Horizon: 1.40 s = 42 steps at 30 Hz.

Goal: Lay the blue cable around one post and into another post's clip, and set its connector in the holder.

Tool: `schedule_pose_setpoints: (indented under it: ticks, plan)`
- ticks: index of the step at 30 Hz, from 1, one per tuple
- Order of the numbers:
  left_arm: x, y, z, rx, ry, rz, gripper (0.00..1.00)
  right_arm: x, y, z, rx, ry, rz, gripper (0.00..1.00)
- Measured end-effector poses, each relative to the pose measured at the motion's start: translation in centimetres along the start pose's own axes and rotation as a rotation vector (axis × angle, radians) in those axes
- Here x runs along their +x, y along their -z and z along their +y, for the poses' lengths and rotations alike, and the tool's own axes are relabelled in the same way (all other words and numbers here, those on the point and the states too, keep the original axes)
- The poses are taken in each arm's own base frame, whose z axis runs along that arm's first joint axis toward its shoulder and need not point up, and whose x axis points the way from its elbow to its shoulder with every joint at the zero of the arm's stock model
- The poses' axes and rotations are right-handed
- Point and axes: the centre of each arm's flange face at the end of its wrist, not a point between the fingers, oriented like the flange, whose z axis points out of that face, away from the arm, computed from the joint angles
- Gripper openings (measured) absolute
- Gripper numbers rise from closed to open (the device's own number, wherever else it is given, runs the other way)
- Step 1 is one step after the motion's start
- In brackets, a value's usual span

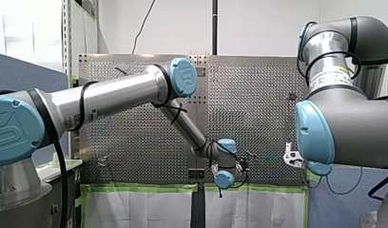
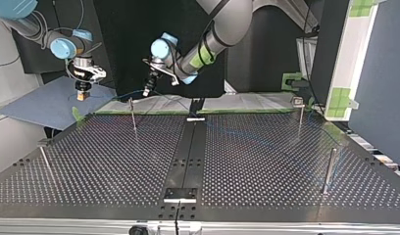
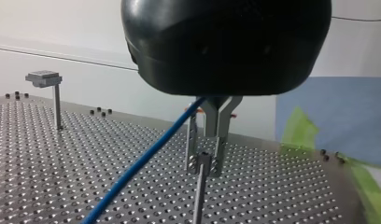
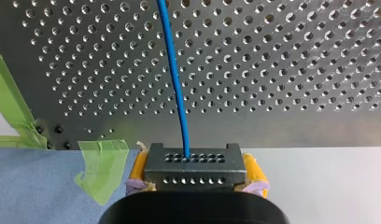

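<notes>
**Left wrist view.** My left gripper (image 3: 206,164), black-bodied with metal fingers (image 3: 220,140), is closed on the blue cable (image 3: 142,161). The cable leaves between the fingers and slants down over the perforated table (image 3: 62,163). A thin post (image 3: 198,200) stands just ahead of the fingertips. A clip-topped post (image 3: 55,100) stands well apart.

**Right wrist view.** My right gripper (image 4: 195,173) clamps the dark connector (image 4: 195,161) between yellow pads (image 4: 137,169). The blue cable exits the connector's holed face and runs out over the table. Green tape (image 4: 102,168) and a blue mat (image 4: 34,186) lie at the table's edge.

**Top view.** My right gripper (image 2: 81,94) hangs at the view's left, above the blue mat and off the table. My left gripper (image 2: 147,90) hangs at the far edge, near the thin post (image 2: 133,115). The cable spans between the two grippers.

**Front view.** A blue joint cap (image 1: 184,76) on my left arm (image 1: 111,97) bears a "UR" mark. A white label (image 1: 331,76) on my right arm (image 1: 354,123) is too small to read.
</notes>
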Motion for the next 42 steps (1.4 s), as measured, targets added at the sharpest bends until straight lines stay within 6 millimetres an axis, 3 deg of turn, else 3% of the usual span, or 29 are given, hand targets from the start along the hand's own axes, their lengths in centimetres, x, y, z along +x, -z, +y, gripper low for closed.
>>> schedule_pose_setpoints:
  ticks: [20, 31, 42]
  plan:
    - [-1.9, -3.1, 3.6, -0.012, 0.024, -0.018, 0.0, 0.0, -0.1, 0.0, 0.001, -0.001, 0.009, 0.0]
    - [-0.6, -3.6, 4.4, -0.001, 0.061, 0.008, 0.0, 0.0, -0.1, 0.1, 0.0, -0.001, 0.009, 0.0]
    - [-1.9, -5.3, 4.9, 0.006, 0.115, -0.024, 0.0, 0.0, -0.1, 0.3, -0.003, -0.006, 0.016, 0.0]
